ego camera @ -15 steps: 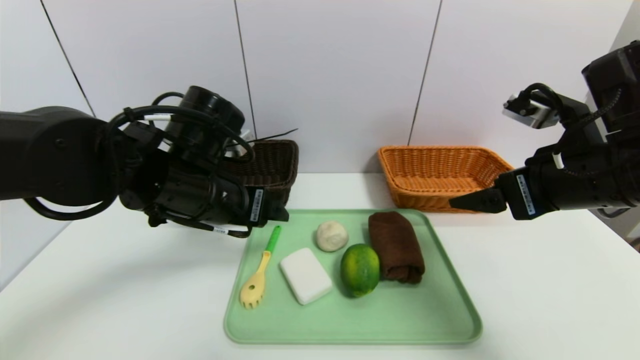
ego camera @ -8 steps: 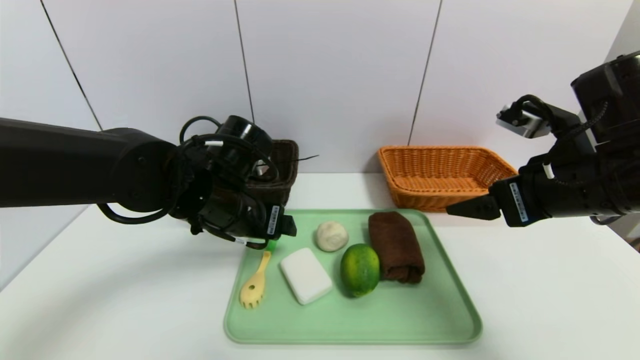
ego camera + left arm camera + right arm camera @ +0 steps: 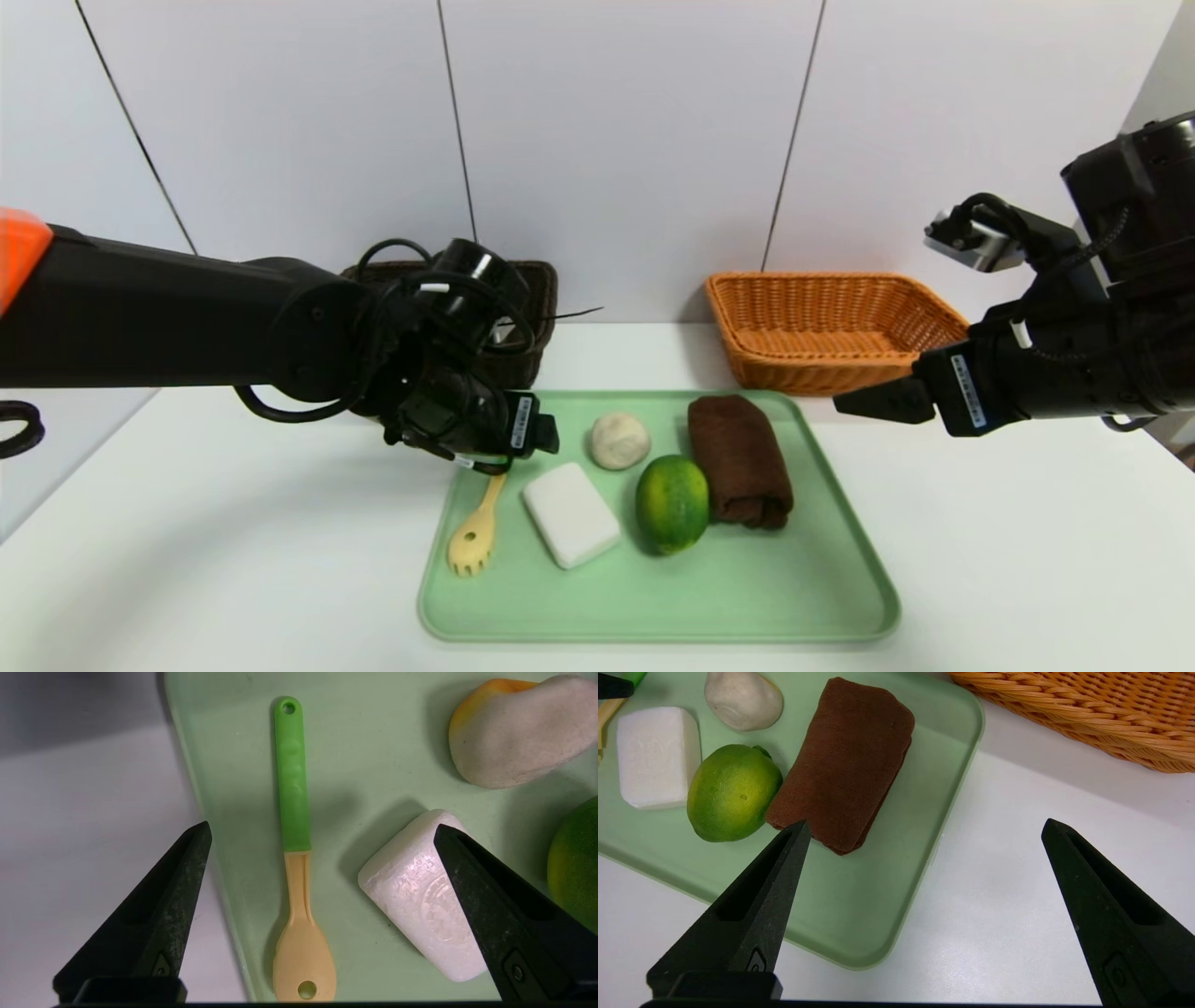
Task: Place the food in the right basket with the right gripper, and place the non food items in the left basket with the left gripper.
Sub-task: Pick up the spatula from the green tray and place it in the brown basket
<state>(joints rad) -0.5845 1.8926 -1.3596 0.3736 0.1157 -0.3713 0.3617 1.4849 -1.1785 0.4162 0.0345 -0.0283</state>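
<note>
1. Above the tray (image 3: 653, 627), the left end effector (image 3: 322, 823) is held spread and unloaded over the spoon (image 3: 293, 788).
2. Beyond the tray's other side, the right end effector (image 3: 924, 821) is also spread.
3. Still to be sorted, on the tray: spoon, soap (image 3: 571, 515), pale lump (image 3: 620, 441), green fruit (image 3: 672, 504), brown cloth (image 3: 740, 462).
4. The spoon's handle is mostly hidden in the head view but fully shown by the left wrist view.

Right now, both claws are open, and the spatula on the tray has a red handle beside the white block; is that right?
Not quite: the spatula's handle is green, as the left wrist view shows. The rest holds.
</note>
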